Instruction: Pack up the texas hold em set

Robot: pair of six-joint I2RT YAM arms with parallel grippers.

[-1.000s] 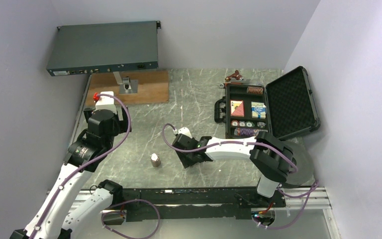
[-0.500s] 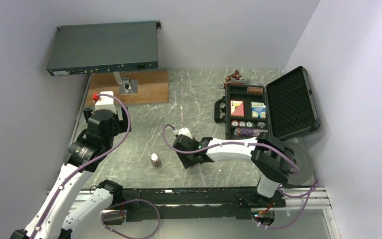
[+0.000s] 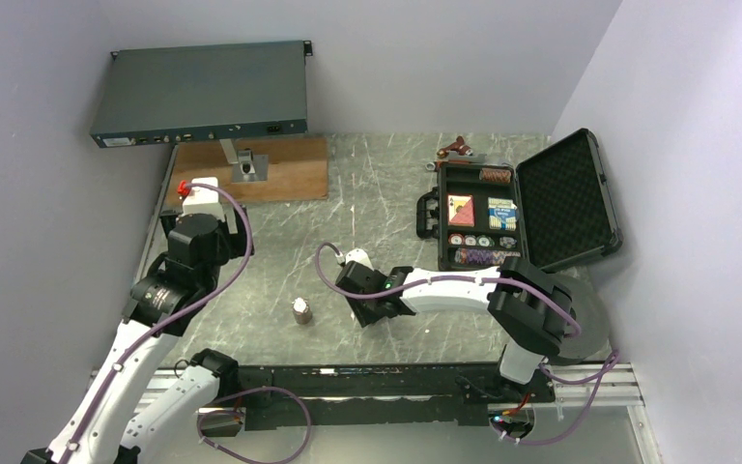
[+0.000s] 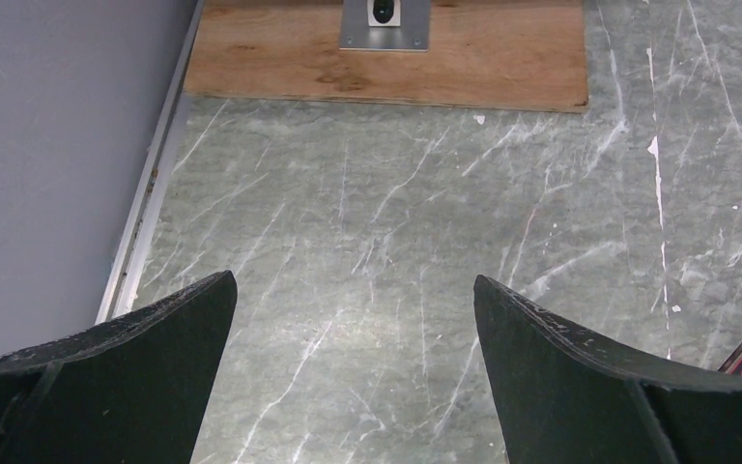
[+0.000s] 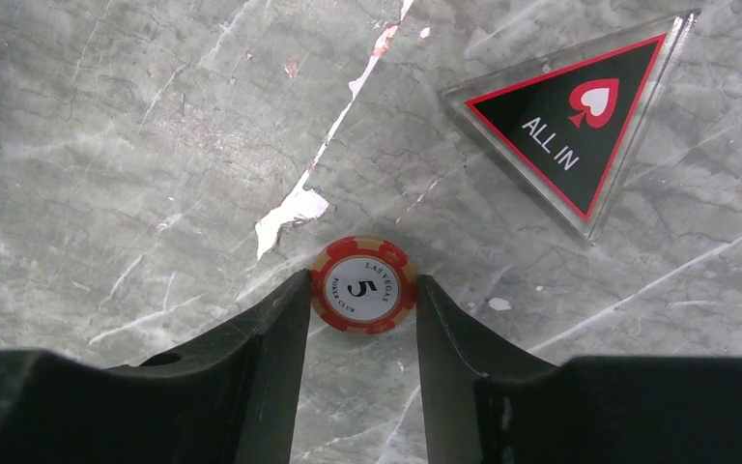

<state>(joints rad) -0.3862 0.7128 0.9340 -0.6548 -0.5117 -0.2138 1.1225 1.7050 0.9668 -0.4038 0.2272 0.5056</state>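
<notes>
Red-and-cream poker chip (image 5: 362, 286), marked 5, lies flat on the grey marbled table (image 5: 135, 145). The right gripper (image 5: 359, 290) pinches it, 1 finger against each side of the chip's rim. Triangle piece (image 5: 580, 121), black with a red border and "ALL IN" lettering, lies flat just beyond the chip and to its right, not touching it.

Overhead: the right gripper (image 3: 367, 314) is low at mid-table, near front. A short stack of chips (image 3: 300, 310) stands to its left, apart from it. The briefcase (image 3: 565, 198) sits open at the far right, lid laid back to the right. Its tray holds 2 card decks (image 3: 461, 210) and rows of chips. A wrench (image 3: 456, 148) lies just behind the case.

The left gripper (image 4: 351, 290) is spread wide over bare table on the left side and holds nothing. A wooden board (image 4: 280, 58) lies beyond it, and a grey-blue rack box (image 3: 203, 92) above the far-left corner.
</notes>
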